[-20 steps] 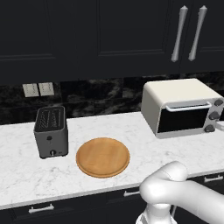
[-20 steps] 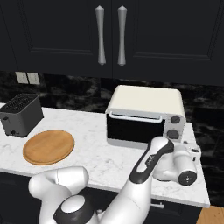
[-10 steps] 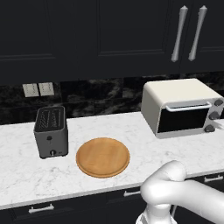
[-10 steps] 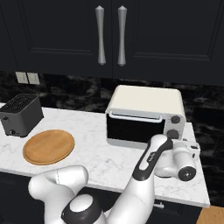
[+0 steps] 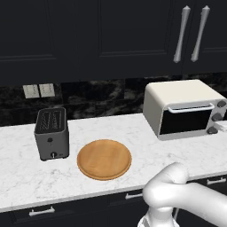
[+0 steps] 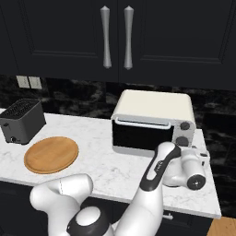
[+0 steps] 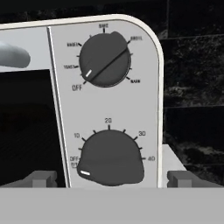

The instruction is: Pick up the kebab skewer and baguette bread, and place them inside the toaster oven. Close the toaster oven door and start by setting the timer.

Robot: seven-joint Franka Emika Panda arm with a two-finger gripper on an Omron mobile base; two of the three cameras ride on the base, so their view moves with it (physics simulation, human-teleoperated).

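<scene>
Left base: we see the toaster oven (image 5: 184, 108) shut, right of the round board (image 5: 104, 159) | Right base: our gripper (image 6: 199, 162) sits at the oven's knob end | Hand: fingertips (image 7: 41, 179) spread wide, empty, flanking the timer knob (image 7: 110, 159); function knob (image 7: 105, 60) above it.

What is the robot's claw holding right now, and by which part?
Nothing. The gripper is open, its fingertips standing either side of the toaster oven's lower knob, not touching it.

A glossy white arm (image 6: 69, 193) of rounded segments, with dark joints and a black-capped wrist.
</scene>
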